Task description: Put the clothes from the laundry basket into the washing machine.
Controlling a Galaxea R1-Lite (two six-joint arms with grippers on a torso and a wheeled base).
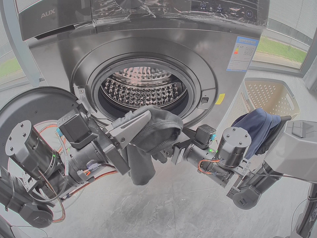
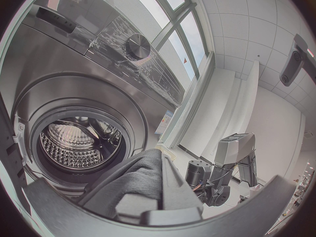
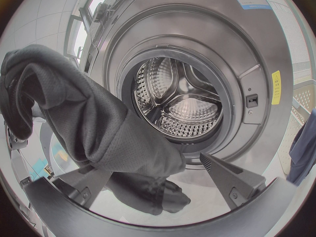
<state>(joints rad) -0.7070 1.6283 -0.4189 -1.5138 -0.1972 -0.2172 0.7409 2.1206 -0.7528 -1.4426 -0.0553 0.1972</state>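
Our left pincer (image 1: 142, 121) is clamped on a grey garment (image 1: 161, 131) just before the washing machine's drum (image 1: 142, 90) — nothing inside yet. Our right pincer (image 3: 154, 163) gapes apart; a blue garment (image 1: 257, 129) waits in the laundry basket (image 1: 292, 99).

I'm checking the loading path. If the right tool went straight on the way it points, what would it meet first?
The dark garment, draped over one finger of the open right tool and touching it. Past it, likely the drum opening near its lower rim; depth is unclear.
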